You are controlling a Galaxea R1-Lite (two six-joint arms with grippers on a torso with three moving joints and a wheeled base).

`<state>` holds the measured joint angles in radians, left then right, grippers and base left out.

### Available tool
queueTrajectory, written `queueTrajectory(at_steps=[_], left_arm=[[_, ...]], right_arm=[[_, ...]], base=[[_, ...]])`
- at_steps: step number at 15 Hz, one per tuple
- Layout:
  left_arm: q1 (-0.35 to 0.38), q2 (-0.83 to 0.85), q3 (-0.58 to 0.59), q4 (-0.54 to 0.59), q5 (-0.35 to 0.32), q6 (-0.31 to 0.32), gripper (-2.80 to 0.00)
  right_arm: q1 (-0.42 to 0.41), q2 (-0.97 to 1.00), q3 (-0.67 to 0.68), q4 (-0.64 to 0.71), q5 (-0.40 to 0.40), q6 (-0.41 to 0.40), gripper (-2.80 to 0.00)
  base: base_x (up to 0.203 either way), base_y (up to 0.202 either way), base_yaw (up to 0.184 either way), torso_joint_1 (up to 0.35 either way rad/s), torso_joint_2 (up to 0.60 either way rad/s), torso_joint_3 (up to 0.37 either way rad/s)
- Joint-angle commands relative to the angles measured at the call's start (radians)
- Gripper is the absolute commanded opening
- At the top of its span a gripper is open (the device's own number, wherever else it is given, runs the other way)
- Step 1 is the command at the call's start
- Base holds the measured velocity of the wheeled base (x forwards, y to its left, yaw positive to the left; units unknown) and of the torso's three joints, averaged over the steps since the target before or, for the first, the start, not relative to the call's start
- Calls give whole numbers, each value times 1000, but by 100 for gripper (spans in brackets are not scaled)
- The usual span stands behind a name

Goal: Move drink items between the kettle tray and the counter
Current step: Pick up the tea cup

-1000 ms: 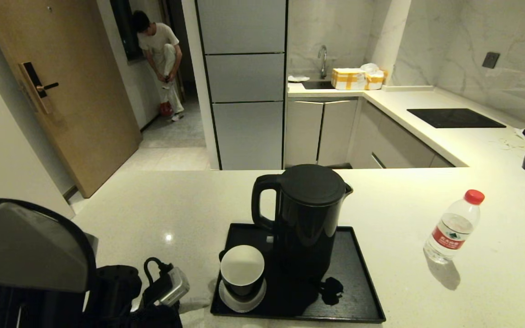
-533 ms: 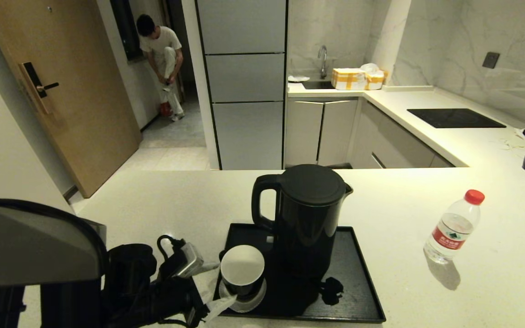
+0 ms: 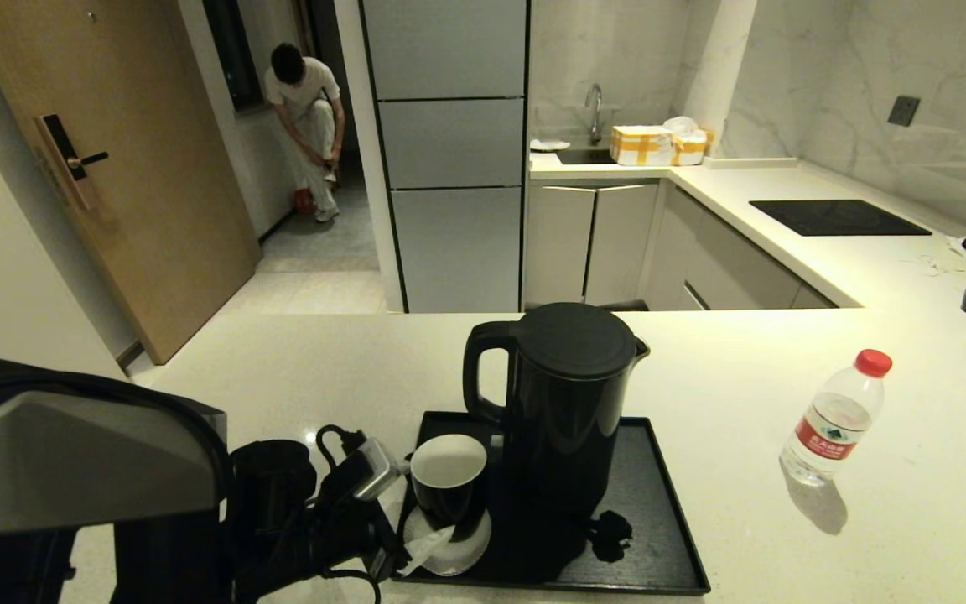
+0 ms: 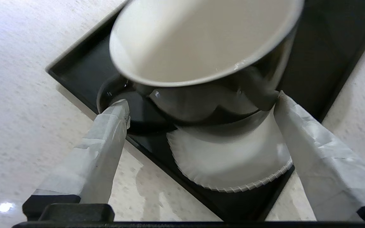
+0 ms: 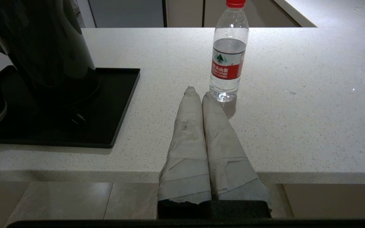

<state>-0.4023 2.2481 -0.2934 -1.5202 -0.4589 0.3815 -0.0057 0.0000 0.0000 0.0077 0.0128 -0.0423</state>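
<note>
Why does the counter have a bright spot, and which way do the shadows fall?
Head view: the water bottle casts a shadow toward the camera on the glossy counter. Left wrist view: a small ceiling-light glint sits on the counter beside the open left gripper; the cup fills the frame, slightly soft.

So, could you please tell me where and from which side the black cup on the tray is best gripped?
Grip the black cup low across its body, from the tray's open front-left corner. The kettle blocks its right, and the left tool already straddles it above the saucer.
</note>
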Motion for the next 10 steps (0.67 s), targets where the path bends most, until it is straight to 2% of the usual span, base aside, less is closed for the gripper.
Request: queueTrajectory(at_steps=[1, 4, 7, 10], left_arm=[[-15, 12, 14, -10, -1, 4, 0], [-63, 20, 23, -10, 38, 5, 0], [-88, 28, 28, -10, 48, 4, 0], [-89, 29, 17, -10, 55, -2, 0]], right_arm=[[0, 0, 2, 0, 1, -1, -280], [1, 0, 2, 0, 1, -1, -280], [0, 0, 2, 0, 0, -1, -280], [0, 0, 2, 0, 0, -1, -280]], base=[[0, 0, 0, 0, 0, 0], [0, 0, 0, 0, 0, 0], [0, 0, 0, 0, 0, 0], [0, 0, 0, 0, 0, 0]])
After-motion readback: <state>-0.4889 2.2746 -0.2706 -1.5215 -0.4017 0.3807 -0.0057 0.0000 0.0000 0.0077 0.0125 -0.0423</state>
